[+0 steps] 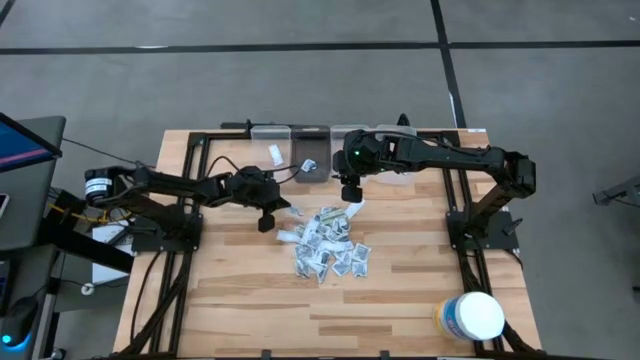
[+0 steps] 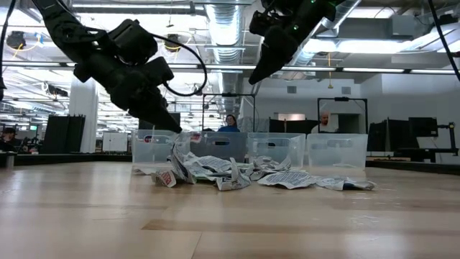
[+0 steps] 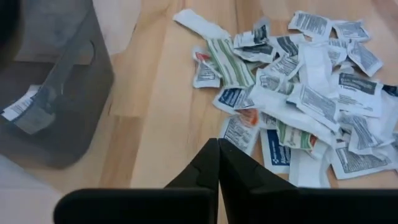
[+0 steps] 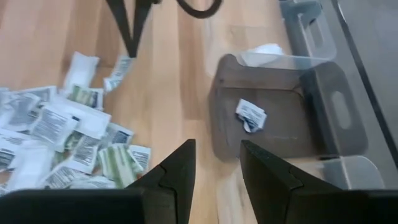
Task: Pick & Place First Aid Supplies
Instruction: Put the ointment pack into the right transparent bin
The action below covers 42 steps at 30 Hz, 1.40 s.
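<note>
Showing two arms — left gripper (image 3: 218, 149) clenched on a packet, right gripper (image 4: 217, 155) released.

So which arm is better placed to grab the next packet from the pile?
Probably the right: the left gripper, fingers shut on a packet, hangs low beside the heap of small white paper packets, while the right gripper is open, higher, by the clear plastic bins.
</note>
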Each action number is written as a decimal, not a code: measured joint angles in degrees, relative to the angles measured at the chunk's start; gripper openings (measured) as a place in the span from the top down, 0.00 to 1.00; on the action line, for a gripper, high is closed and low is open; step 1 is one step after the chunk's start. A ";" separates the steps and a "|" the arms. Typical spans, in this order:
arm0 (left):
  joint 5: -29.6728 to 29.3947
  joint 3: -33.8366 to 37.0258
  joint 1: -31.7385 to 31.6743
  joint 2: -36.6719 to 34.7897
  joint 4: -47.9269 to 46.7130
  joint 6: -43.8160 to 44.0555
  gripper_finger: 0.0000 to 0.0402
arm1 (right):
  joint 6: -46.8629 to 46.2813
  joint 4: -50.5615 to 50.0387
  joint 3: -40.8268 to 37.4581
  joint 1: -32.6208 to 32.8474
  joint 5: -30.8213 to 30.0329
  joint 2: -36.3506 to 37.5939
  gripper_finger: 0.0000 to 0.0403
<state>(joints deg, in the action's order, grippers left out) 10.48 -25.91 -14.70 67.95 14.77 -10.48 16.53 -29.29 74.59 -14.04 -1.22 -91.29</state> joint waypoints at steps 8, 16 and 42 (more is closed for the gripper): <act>-1.49 -0.02 -0.07 -1.90 0.20 -0.48 0.99 | -2.38 1.66 0.00 0.02 4.49 -0.02 0.70; -1.49 -0.02 -0.07 -2.32 0.44 -0.30 0.99 | -6.64 2.10 -0.09 0.13 12.30 -2.94 0.70; -1.22 -0.04 0.20 -2.37 5.84 0.44 0.99 | -15.12 12.85 0.00 3.48 18.12 -13.33 0.44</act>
<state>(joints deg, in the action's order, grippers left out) 9.26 -25.96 -14.50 65.58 20.60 -10.04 1.41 -16.45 74.59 -10.57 16.90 -104.62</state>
